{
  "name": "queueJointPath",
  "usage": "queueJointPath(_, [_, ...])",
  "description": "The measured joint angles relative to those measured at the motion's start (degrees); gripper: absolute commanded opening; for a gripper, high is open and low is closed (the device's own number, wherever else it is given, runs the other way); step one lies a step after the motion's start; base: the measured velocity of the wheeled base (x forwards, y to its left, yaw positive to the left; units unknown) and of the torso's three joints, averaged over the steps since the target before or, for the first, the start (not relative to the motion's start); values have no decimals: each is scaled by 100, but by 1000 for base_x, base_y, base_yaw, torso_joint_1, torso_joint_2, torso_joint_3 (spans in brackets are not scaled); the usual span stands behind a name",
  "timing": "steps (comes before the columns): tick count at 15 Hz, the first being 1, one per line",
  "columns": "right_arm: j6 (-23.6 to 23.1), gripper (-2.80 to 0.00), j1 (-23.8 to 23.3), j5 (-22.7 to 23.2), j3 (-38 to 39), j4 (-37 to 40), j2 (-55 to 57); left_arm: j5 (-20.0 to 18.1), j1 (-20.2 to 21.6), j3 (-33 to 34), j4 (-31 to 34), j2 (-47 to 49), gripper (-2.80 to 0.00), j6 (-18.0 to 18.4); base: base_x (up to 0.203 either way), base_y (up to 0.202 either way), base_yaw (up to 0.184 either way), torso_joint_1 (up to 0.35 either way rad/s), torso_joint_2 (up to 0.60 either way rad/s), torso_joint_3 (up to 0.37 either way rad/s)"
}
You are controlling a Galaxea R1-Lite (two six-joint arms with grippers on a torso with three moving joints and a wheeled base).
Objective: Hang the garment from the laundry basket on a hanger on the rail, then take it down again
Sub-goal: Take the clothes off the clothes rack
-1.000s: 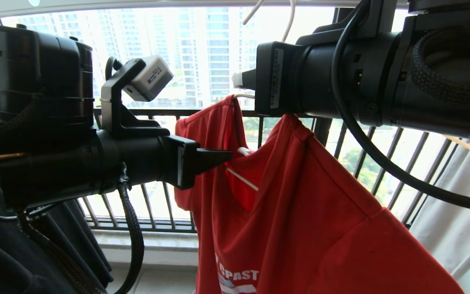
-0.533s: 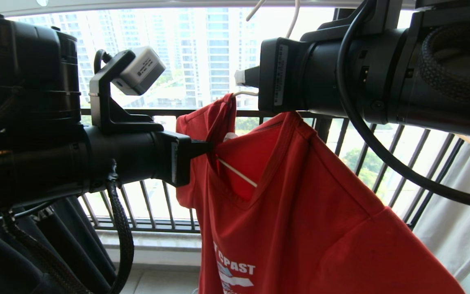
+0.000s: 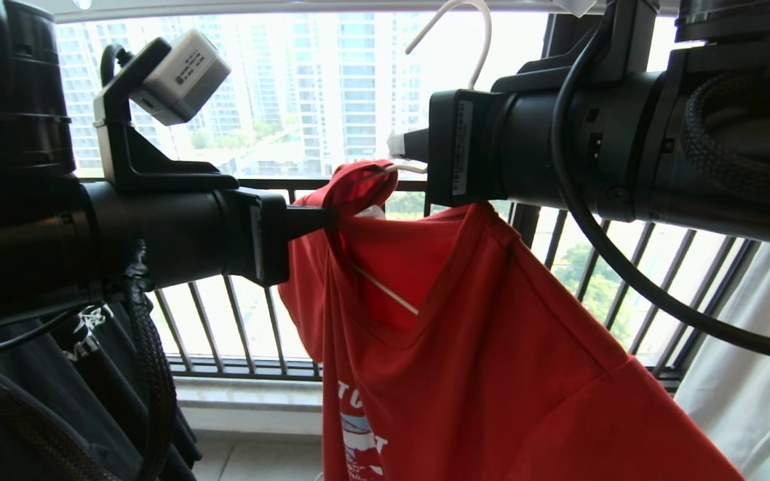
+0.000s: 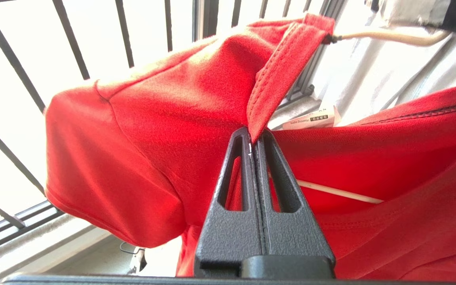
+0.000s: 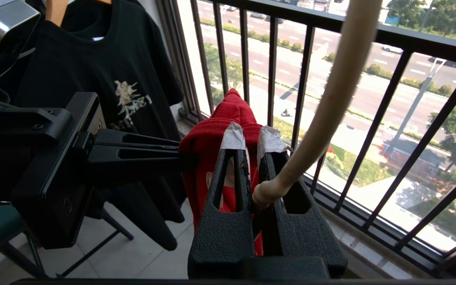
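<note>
Both grippers working a red short-sleeved V-neck T-shirt (image 3: 492, 347) at a thin cream-white wire hanger (image 3: 475, 47).

The left gripper (image 4: 255, 142), at scene left, is clamped on the neckline hem, probably to work the collar along the hanger arm. The right gripper (image 5: 251, 138), at right, is pinched on the hanger neck, apparently steadying it. The shirt hangs between them, near the black balcony railing (image 3: 244, 314).
</note>
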Motion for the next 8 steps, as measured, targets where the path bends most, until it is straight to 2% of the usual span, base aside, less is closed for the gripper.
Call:
queueJointPath(4, [0,-280,0,0,120,2,-94,-4,142,-6,-352,83,-280,-100,0,0,0,0,0,0])
queueJointPath(7, [0,-280,0,1,130,3,-128,-23,184,10,-361,144,-280,-109,0,0,0,0,0,0])
queueJointPath(8, [0,-280,1,2,130,2,-136,-34,187,25,-363,151,-124,-94,0,0,0,0,0,0])
